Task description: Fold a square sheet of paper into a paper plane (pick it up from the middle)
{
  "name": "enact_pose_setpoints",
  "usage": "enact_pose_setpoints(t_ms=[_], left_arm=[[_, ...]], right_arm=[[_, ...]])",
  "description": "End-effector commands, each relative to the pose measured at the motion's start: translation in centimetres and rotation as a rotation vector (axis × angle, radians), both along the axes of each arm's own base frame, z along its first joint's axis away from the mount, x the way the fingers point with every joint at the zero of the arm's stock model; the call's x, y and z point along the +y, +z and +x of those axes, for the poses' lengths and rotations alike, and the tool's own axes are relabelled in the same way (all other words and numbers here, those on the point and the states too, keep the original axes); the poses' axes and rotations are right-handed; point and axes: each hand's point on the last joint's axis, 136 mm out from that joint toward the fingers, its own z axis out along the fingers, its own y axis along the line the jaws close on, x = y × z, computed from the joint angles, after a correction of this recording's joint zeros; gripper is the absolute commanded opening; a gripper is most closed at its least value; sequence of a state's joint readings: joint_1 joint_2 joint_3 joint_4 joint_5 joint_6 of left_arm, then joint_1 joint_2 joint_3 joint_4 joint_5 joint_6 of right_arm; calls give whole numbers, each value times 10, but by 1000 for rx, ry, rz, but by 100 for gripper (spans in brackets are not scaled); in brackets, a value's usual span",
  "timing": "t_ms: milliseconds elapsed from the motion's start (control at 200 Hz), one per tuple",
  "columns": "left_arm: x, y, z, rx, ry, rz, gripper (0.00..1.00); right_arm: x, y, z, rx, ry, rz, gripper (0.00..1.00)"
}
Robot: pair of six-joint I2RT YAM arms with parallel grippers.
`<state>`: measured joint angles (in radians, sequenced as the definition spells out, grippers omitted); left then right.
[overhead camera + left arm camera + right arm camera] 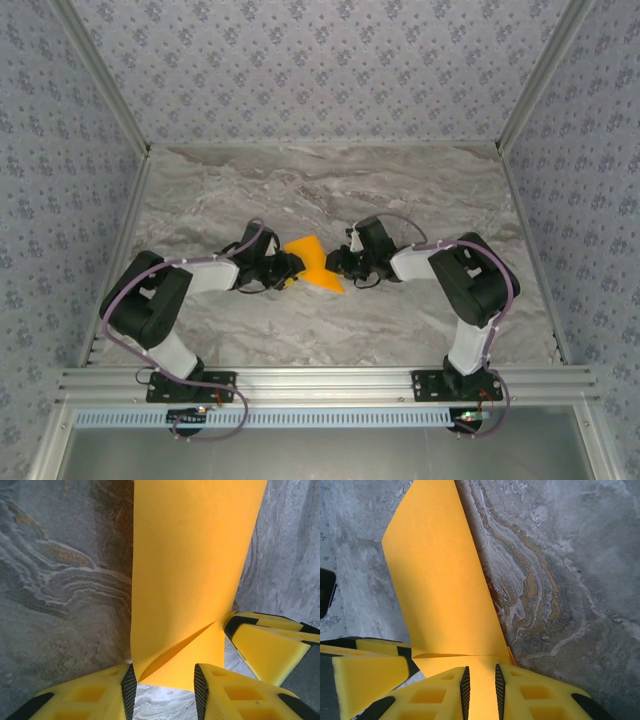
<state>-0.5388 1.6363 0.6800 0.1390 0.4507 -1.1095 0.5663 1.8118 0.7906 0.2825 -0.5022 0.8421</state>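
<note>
The square sheet of paper (318, 272) is bright orange, creased and partly folded, and sits mid-table between both grippers. My right gripper (338, 262) is part open at one end of it. In the right wrist view the paper (440, 590) runs between the close-set pads of the right gripper (480, 672), with a fold line just beyond them. My left gripper (288, 268) is at the other end. In the left wrist view the left gripper (165, 672) has its jaws apart, marble showing between them. The paper (190, 570) has its near edge and a raised flap at the fingertips. The paper plane is still being folded.
The marble-patterned table (330, 190) is walled by patterned panels at the back and sides. An aluminium rail (320, 382) carrying both arm bases runs along the near edge. A finger (270, 647) of the right gripper reaches in close beside the left jaws.
</note>
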Motion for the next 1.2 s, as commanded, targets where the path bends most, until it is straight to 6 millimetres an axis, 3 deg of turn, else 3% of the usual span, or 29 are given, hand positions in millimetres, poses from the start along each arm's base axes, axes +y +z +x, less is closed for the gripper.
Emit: enact_pose_setpoints(t_ms=[0, 230, 475, 700, 899, 1069, 1199], left_arm=[[-13, 11, 9, -30, -18, -46, 38], [-22, 20, 13, -66, -42, -96, 33], [-26, 17, 12, -49, -48, -130, 23], [-24, 18, 8, -40, -47, -128, 14], [-21, 25, 5, -31, -29, -124, 11], [-20, 37, 3, -26, -15, -123, 11], [-19, 42, 1, -20, -8, -118, 11]], right_arm=[[-20, -33, -18, 109, -12, -88, 26], [-20, -36, -21, 108, -2, -93, 27], [-7, -23, -25, 7, 81, -94, 30], [-5, -9, -24, -102, 117, -135, 43], [-11, 26, -27, -360, 191, -281, 63], [-12, 54, -36, -602, 249, -457, 70], [-8, 62, -43, -744, 328, -569, 75]])
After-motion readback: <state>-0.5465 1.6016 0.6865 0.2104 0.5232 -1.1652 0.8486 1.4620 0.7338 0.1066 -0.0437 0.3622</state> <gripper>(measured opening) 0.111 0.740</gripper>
